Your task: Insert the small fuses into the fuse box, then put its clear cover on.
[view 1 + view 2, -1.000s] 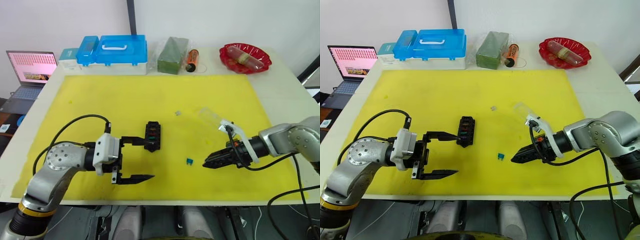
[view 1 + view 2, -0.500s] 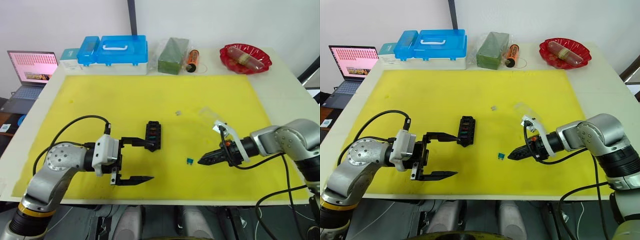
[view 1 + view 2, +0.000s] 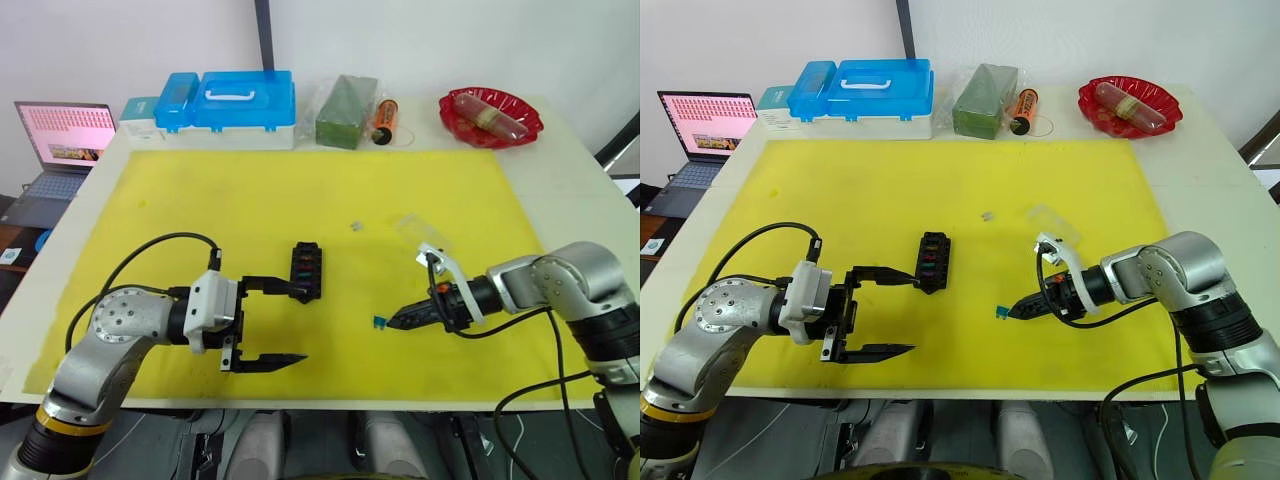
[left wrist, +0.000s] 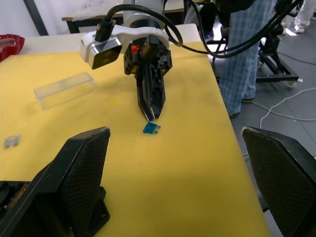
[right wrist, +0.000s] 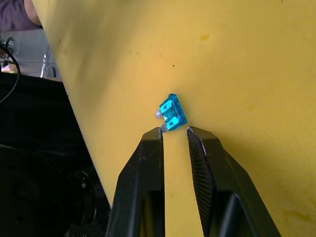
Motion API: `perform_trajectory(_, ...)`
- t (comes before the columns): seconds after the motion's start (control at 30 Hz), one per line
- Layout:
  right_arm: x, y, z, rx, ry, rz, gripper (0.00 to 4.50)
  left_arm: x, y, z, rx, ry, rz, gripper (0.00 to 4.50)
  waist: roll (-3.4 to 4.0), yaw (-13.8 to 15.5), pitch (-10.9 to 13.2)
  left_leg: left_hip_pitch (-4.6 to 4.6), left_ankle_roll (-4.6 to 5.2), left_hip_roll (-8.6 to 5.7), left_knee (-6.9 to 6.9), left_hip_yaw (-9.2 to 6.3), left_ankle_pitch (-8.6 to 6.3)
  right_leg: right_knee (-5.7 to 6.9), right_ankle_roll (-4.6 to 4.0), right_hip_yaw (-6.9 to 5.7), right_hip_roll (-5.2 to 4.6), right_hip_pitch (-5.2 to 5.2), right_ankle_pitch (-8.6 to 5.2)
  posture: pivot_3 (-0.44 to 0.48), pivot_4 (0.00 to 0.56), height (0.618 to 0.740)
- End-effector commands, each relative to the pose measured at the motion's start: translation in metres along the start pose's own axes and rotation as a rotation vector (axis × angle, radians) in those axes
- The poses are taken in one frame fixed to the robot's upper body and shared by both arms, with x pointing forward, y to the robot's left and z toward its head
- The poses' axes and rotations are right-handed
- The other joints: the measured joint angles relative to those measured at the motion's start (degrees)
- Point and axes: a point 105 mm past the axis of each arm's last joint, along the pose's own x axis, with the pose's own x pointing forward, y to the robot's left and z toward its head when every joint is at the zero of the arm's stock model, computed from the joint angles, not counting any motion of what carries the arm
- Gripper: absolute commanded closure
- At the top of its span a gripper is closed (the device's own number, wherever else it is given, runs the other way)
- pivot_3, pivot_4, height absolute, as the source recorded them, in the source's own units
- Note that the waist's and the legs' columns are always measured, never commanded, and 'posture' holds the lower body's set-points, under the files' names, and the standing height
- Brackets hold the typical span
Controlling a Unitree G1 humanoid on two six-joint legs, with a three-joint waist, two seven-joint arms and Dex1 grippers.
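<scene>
A: Right end effector (image 5: 174, 132)?
B: Slightly parted, holding nothing, tips just at the tiny teal plastic fuse (image 5: 172, 113) lying lower centre on the yellow mat (image 3: 300, 200).
A: Left end effector (image 3: 280, 320)?
B: Spread wide, released, one finger near the small black slotted fuse box (image 3: 306, 272), mid-frame.
A: Tip?
B: Straddle the fuse squarely before pinching.

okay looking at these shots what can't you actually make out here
- Fuse box: head views too small to count empty slots; in the left wrist view only a corner shows, behind a finger.
- Teal fuse: any marking too small to read.
- Grey fuse: a speck in head views; the left wrist view shows it whole but small.
</scene>
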Motion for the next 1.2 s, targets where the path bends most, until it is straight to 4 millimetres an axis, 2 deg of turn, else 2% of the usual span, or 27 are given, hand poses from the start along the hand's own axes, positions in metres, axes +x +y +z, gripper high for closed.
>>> perform_trajectory(0.03, -0.003, 0.003, 0.007, -0.024, -0.021, -0.006, 3.72, -0.001, 0.001, 0.006, 0.037, -0.003, 0.0, 0.0, 0.0, 0.0, 0.0, 0.0, 0.0, 0.0, 0.0, 0.0, 0.0, 0.0, 0.0, 0.0, 0.0, 0.0, 0.0, 0.0, 0.15, 0.74)
perform_trajectory(0.4, 0.0, 0.003, 0.018, 0.033, -0.062, 0.032, 3.72, -0.002, 0.002, 0.006, 0.035, 0.003, -0.005, 0.0, 0.0, -0.3, 0.0, 0.03, 0.0, 0.0, 0.0, -0.02, 0.0, 0.05, 0.0, 0.0, 0.02, 0.0, 0.0, 0.0, 0.15, 0.74)
perform_trajectory(0.7, 0.004, 0.008, 0.01, 0.01, -0.031, 0.043, 3.72, -0.001, 0.002, 0.006, 0.036, 0.004, -0.007, 0.0, 0.0, -1.0, 0.0, 0.02, 0.0, 0.0, -0.01, -0.04, 0.0, 0.06, 0.16, 0.0, 0.02, 0.0, 0.08, 0.0, 0.15, 0.74)
perform_trajectory(0.93, 0.005, 0.003, 0.01, 0.003, -0.037, 0.011, 3.72, -0.001, 0.003, 0.006, 0.038, 0.001, -0.002, 0.0, 0.0, -1.1, 0.0, 0.02, 0.01, 0.0, -0.01, -0.06, 0.0, 0.08, 0.18, 0.0, 0.04, 0.0, 0.08, 0.0, 0.15, 0.74)
perform_trajectory(1.07, 0.006, 0.003, 0.008, -0.003, -0.033, 0.005, 4.47, 0.0, 0.004, 0.006, 0.039, 0.0, 0.001, 0.0, 0.0, -1.1, 0.0, 0.02, 0.01, 0.0, -0.01, -0.06, -0.01, 0.08, 0.19, 0.0, 0.04, 0.0, 0.09, 0.0, 0.15, 0.74)
perform_trajectory(1.2, 0.006, 0.003, 0.008, -0.009, -0.036, 0.001, 4.47, 0.0, 0.003, 0.006, 0.038, 0.001, 0.004, 0.0, 0.0, -1.1, 0.0, 0.03, 0.01, 0.0, -0.01, -0.06, -0.01, 0.08, 0.19, 0.0, 0.04, 0.0, 0.09, 0.0, 0.15, 0.74)
